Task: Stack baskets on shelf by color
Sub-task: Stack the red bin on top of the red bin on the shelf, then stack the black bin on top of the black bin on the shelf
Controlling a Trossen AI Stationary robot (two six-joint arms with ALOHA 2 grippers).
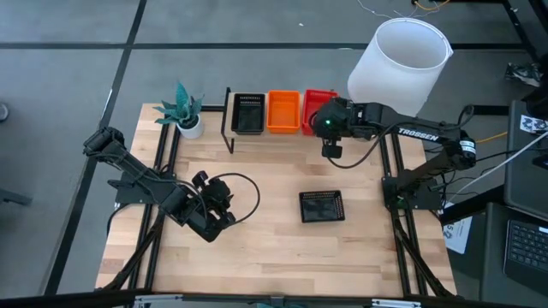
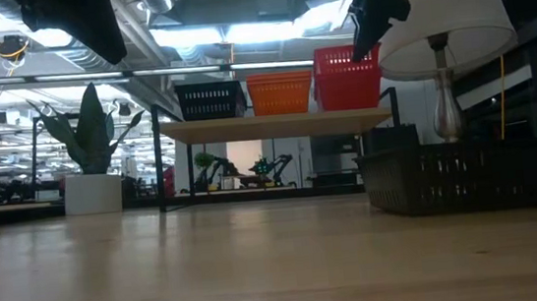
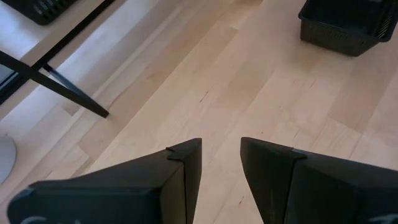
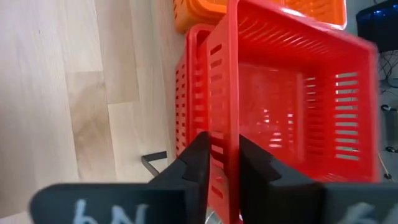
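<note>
The shelf stands at the table's far edge and carries a black basket, an orange basket and a red basket. My right gripper is over the shelf's right end, shut on another red basket that sits just above the lower red one. Another black basket rests by its bottom on the table, right of centre. My left gripper hangs open and empty over the table's near left part. My right gripper pinches the upper red basket's side wall at the rim, with one finger outside and one finger inside. The basket is over the lower red basket on the shelf, slightly tilted. I cannot tell whether it rests in it.
A potted plant stands at the far left, beside the shelf. A lamp with a large white shade stands at the far right corner, close behind my right arm. There is bare tabletop between the two arms.
</note>
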